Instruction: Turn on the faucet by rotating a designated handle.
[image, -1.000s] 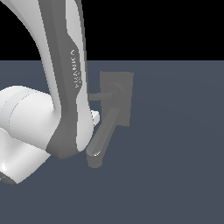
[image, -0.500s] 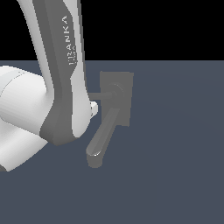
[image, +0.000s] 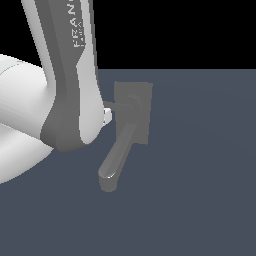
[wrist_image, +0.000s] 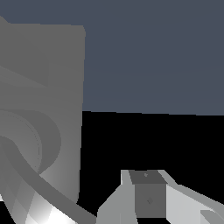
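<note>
The grey faucet stands in the middle of the exterior view, with a flat back plate (image: 141, 116) and a thick round-ended spout (image: 116, 160) slanting down toward that view's left. The thin handle rod (image: 116, 105) sticks out from the round hub (image: 131, 103) toward the arm. My gripper (image: 107, 116) is almost wholly hidden behind my arm link (image: 75, 100); only a white tip shows just below the handle's end. In the wrist view the back plate (wrist_image: 48, 83) and hub (wrist_image: 30, 140) fill one side, the handle (wrist_image: 48, 189) crosses in front, and one fingertip (wrist_image: 148, 197) meets it.
My bulky white and grey arm fills the exterior view's left side and blocks the sight of the handle's end. The faucet stands on a flat dark blue-grey floor (image: 200, 200). Nothing else stands there.
My arm has swung toward the exterior view's left and upward, uncovering more of the spout. The spout has not visibly turned, but the handle's end has tilted up a little.
</note>
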